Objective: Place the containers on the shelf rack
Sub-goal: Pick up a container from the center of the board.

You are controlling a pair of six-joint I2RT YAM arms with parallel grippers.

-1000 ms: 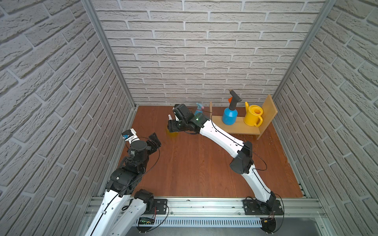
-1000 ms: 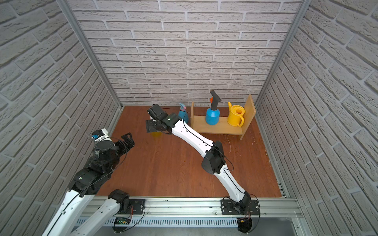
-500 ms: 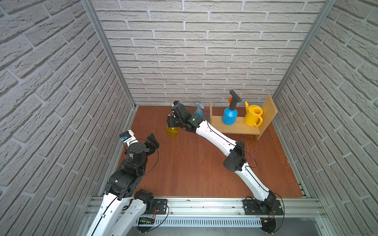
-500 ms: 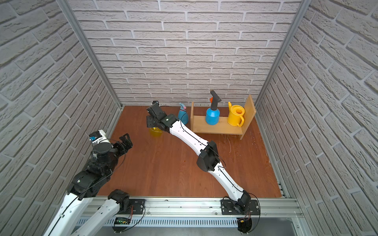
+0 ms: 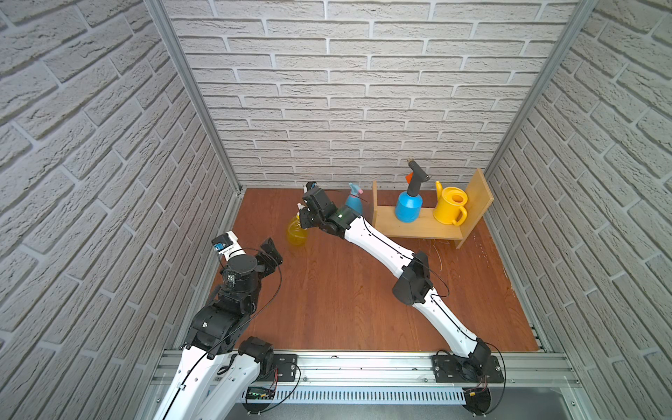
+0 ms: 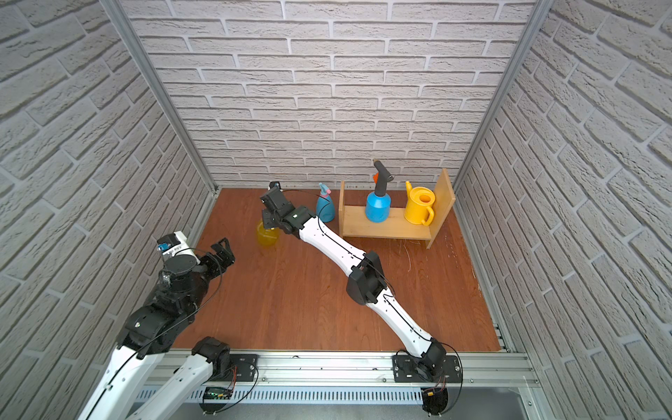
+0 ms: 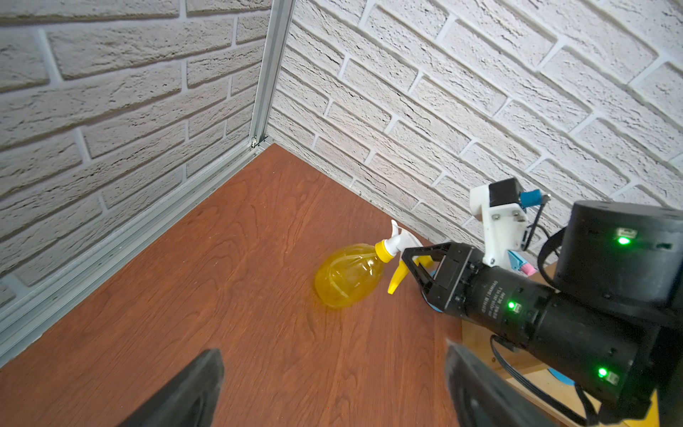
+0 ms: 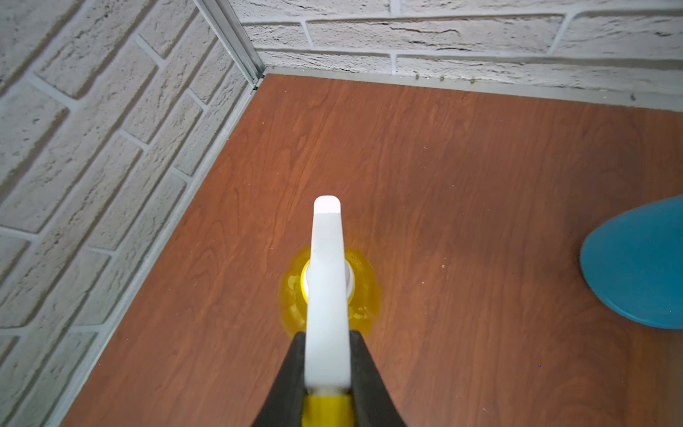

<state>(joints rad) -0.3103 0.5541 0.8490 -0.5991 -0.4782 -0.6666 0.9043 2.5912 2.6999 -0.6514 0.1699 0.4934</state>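
Note:
The translucent yellow spray bottle (image 5: 297, 233) (image 6: 268, 237) stands on the wooden floor left of the shelf rack (image 5: 418, 228) (image 6: 385, 228). My right gripper (image 8: 327, 334) (image 5: 304, 215) is shut on its white spray head (image 8: 327, 273), with one finger on each side. The blue pressure sprayer (image 5: 408, 208) and the yellow watering can (image 5: 449, 211) stand on the rack's board. A light-blue, pink-trimmed spray bottle (image 5: 354, 203) (image 8: 639, 266) stands on the floor just left of the rack. My left gripper (image 7: 332, 373) (image 5: 272, 251) hangs open and empty, nearer than the yellow bottle (image 7: 347, 275).
Brick walls close in the floor on three sides, and the yellow bottle is near the back-left corner (image 8: 258, 75). The right arm (image 5: 382, 247) stretches diagonally across the floor. A metal rail (image 5: 345, 367) runs along the front edge.
The right gripper has closed onto the yellow bottle's spray head. The left arm has hardly moved and stays open.

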